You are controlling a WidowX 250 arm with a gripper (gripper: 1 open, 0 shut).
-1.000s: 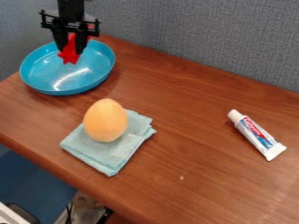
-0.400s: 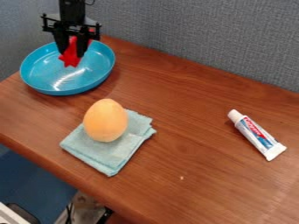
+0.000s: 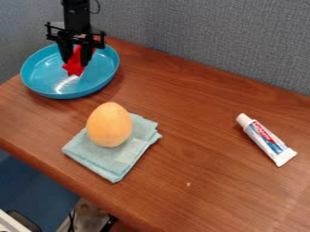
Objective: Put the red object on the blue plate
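Up in the far left corner of the brown wooden counter (image 3: pixel 206 109), the black hand (image 3: pixel 76 65) points straight down over the blue plate (image 3: pixel 43 82). Its two thin fingers (image 3: pixel 86 45) are clenched on the red object (image 3: pixel 72 62), which hangs between them as a short bright bar, tilted a little off vertical. The lower end of the red object sits low inside the plate, over the glossy turquoise basin; whether it actually touches the plate's surface cannot be told from this view. The plate itself rests on the counter close to the back edge, in front of the grey textured wall (image 3: pixel 230 32).

Nearer the front, well apart from the plate, a pale teal cloth (image 3: pixel 121 149) lies folded and slightly rumpled on the wood. An orange egg-shaped object (image 3: pixel 109 123) sits on top of the cloth, toward its far side, with its narrower end pointing upward. Far to the right, near the counter's right edge, a white toothpaste tube (image 3: pixel 266 139) with red and blue printing lies flat, angled so that its cap end points toward the back left and its crimped end toward the front right.
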